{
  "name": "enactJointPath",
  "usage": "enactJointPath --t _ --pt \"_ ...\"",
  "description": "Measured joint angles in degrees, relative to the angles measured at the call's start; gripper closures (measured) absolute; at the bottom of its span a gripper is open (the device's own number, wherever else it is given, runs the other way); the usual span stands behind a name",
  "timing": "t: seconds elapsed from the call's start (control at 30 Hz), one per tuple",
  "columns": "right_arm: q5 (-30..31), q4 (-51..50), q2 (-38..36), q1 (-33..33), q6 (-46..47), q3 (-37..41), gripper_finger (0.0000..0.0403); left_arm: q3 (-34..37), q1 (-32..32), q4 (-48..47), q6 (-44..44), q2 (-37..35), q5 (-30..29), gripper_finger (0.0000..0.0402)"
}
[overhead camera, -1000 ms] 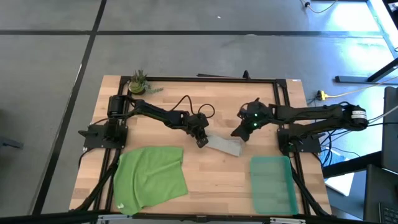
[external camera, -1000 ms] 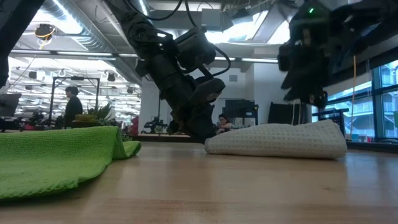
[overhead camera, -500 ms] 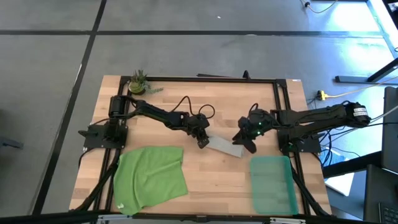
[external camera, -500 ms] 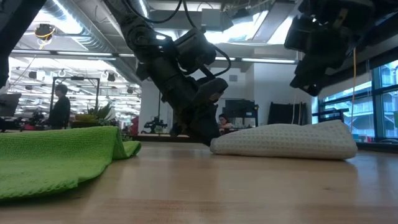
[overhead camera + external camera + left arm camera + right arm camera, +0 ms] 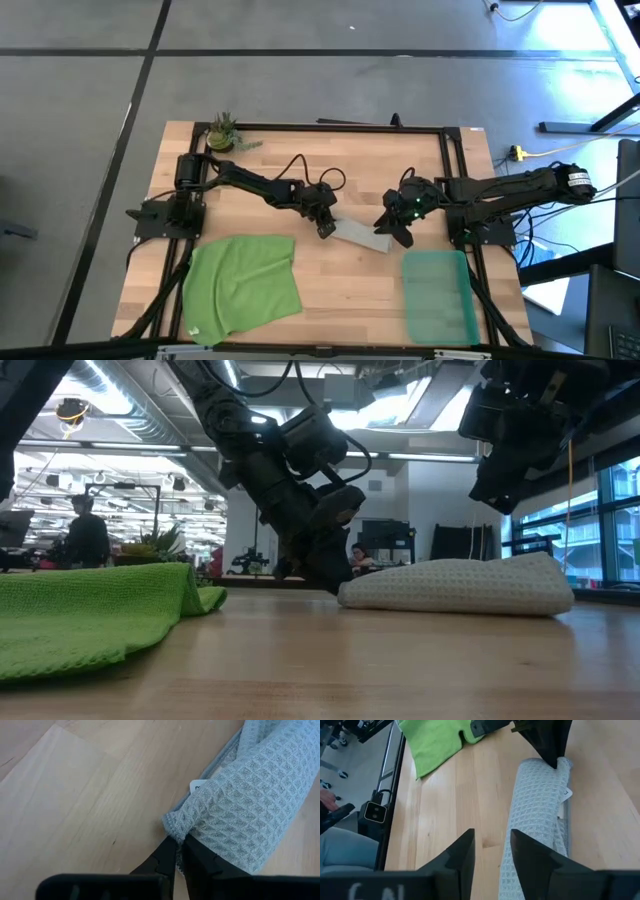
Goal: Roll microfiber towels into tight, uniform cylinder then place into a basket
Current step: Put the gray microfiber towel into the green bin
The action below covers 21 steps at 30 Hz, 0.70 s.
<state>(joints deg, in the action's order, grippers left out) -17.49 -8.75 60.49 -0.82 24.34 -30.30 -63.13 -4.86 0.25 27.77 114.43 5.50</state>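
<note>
The grey towel (image 5: 360,235) lies rolled near the middle of the table (image 5: 330,160), a soft waffle-weave cylinder whose small raised squares show plainly in both wrist views; its long axis runs from about 10 o'clock to 4 o'clock in the high view, and a small white tag (image 5: 198,785) peeks from under the roll on one side. In the low view the roll (image 5: 455,588) looks like a lumpy, slightly flattened log resting directly on the pale wood. The left gripper (image 5: 324,228) is at the roll's 10 o'clock end, its two dark tapered fingers nearly together and pinching the hemmed corner of the cloth, as its own wrist view shows. The right gripper (image 5: 398,234) is at the 4 o'clock end, raised clear of the cloth in the low view, with its fingers (image 5: 462,851) spread and holding nothing, one finger over bare wood and the other over the roll. At 8 o'clock from the roll, well apart, the bright green towel (image 5: 243,283) lies spread flat, a roughly square fine-textured cloth with one rumpled edge. At 4 o'clock from the roll sits the basket (image 5: 438,297), a shallow rectangular tray of translucent teal plastic. A small potted plant (image 5: 222,132) stands at the table's 11 o'clock corner.
</note>
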Motion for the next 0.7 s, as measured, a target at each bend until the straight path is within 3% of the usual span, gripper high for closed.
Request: enactJointPath --t 0.7 --pt "3.34 0.41 0.96 0.00 -5.12 0.00 0.0276 0.00 0.00 0.49 0.18 -0.02 0.04 0.0369"
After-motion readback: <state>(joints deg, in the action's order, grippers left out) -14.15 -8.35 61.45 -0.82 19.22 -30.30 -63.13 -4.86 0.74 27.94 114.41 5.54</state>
